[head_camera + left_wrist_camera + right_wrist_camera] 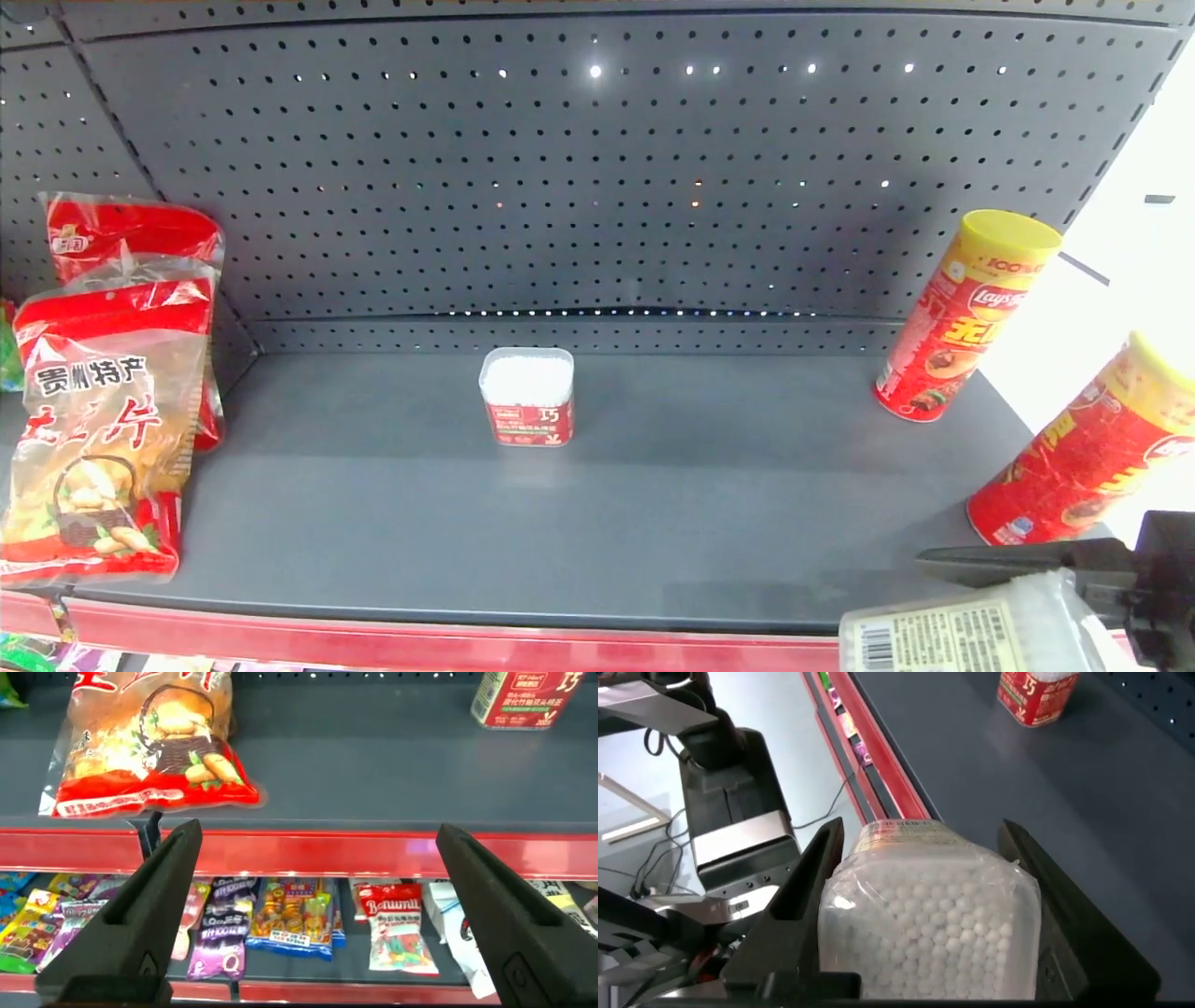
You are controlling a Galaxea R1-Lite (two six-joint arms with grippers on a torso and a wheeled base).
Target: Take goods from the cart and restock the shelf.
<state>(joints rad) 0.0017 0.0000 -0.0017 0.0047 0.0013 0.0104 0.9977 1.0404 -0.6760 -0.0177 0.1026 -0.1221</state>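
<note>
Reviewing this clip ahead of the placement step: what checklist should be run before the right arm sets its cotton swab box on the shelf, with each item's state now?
1. Grip: right gripper shut on held swab box, a finger on each side: ok.
2. Landing spot: bare shelf between shelved swab box and far chip can: ok.
3. Held box clearing the red front edge: cannot tell.
4. Room beside near chip can, close to the right arm: cannot tell.
5. Left gripper open, empty, at the snack bag end, out of the way: ok.
</note>
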